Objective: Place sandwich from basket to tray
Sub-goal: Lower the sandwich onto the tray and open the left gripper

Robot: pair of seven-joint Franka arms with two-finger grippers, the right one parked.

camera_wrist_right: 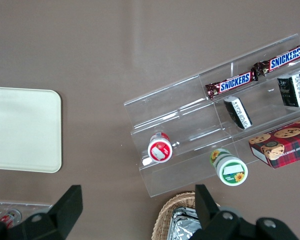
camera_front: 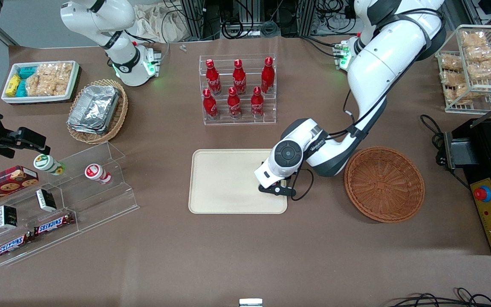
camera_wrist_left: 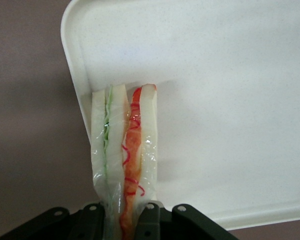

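The tool (camera_wrist_left: 122,220), clenched on the sandwich (camera_wrist_left: 124,150), hangs over the tray (camera_wrist_left: 230,100); I'd lower gently, then release inside its rim.

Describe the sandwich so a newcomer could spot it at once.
Find the cream tray in the middle of the table, nearer the front camera than the rack of red bottles. Over the tray's end beside the round wicker basket hangs the left arm's tool, shut on the sandwich. It is the only wrapped white-bread wedge, with green and red filling stripes.
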